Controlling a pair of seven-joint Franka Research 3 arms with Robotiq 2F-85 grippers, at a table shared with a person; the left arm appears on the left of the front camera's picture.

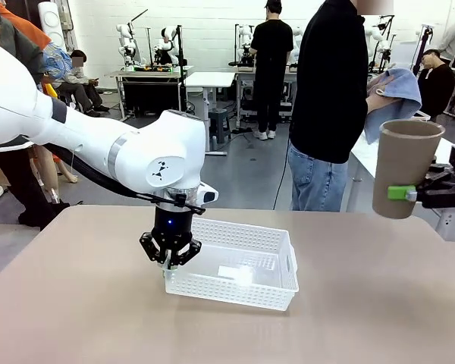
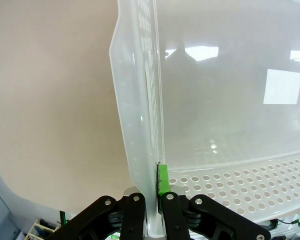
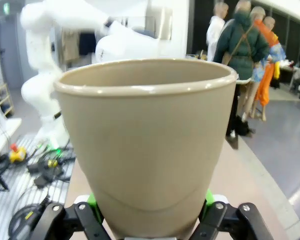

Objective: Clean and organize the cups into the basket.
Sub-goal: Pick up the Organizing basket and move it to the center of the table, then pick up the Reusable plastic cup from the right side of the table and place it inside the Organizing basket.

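The left gripper (image 1: pixel 170 262) is pinching the basket (image 1: pixel 243 227) wall while the right gripper (image 1: pixel 406 194) is clamping the tan cup (image 1: pixel 403 163), which is to go into the basket.

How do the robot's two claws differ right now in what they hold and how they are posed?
The left gripper points down at the table; the right gripper lies level, in the air at the right. The left gripper is nearly closed, pinching the thin wall of the white basket; the right gripper spreads wide around the lower part of an upright tan cup. Both are black with green pads.
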